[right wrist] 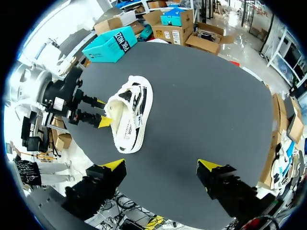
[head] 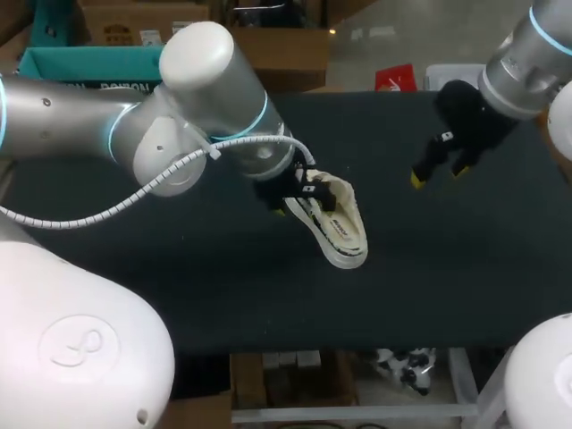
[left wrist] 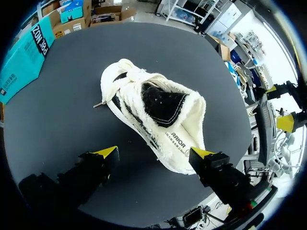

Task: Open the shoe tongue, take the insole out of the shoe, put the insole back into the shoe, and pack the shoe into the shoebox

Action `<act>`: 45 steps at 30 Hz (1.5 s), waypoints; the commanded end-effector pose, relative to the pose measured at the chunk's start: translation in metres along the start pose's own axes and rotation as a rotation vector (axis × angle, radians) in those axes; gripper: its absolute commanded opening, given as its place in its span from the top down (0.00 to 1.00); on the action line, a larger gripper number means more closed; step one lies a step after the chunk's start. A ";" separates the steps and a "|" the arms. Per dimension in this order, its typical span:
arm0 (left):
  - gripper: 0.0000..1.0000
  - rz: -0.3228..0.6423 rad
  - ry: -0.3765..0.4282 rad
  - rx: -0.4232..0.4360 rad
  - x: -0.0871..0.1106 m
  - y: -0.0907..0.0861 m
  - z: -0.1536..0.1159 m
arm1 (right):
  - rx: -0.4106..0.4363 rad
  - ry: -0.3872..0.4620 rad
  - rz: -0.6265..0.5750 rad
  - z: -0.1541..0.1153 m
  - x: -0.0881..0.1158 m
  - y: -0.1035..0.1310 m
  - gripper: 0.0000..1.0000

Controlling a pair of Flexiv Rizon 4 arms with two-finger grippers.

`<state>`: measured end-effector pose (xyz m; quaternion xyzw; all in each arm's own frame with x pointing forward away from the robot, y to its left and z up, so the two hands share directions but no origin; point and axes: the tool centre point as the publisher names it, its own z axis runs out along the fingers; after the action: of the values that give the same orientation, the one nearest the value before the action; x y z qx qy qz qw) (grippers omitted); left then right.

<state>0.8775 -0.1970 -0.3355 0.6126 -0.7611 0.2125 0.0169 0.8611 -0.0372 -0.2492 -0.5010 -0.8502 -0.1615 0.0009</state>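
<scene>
A cream-white fabric sneaker with black stripes (head: 338, 225) is seen near the middle of the black table (head: 465, 268). The left gripper (left wrist: 154, 153) is spread wide at one end of it, gripping nothing. At 2 o'clock, the right gripper (head: 438, 176) is held open and empty.

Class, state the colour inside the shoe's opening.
Cream-white, within the fabric shoe; clearest in the left wrist view.
</scene>
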 end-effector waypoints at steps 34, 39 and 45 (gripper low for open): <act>1.00 -0.271 -0.119 0.095 0.005 -0.011 0.011 | 0.019 0.003 -0.001 -0.003 0.001 0.006 0.00; 1.00 -0.106 -0.082 0.123 -0.002 -0.013 -0.017 | 0.019 0.003 -0.001 -0.003 0.001 0.006 0.00; 1.00 0.148 -0.042 0.146 -0.016 -0.031 -0.056 | 0.019 0.003 -0.001 -0.003 0.001 0.006 0.00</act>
<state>0.9026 -0.1915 -0.3108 0.6077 -0.7537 0.2397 -0.0718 0.8648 -0.0344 -0.2453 -0.4999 -0.8520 -0.1553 0.0069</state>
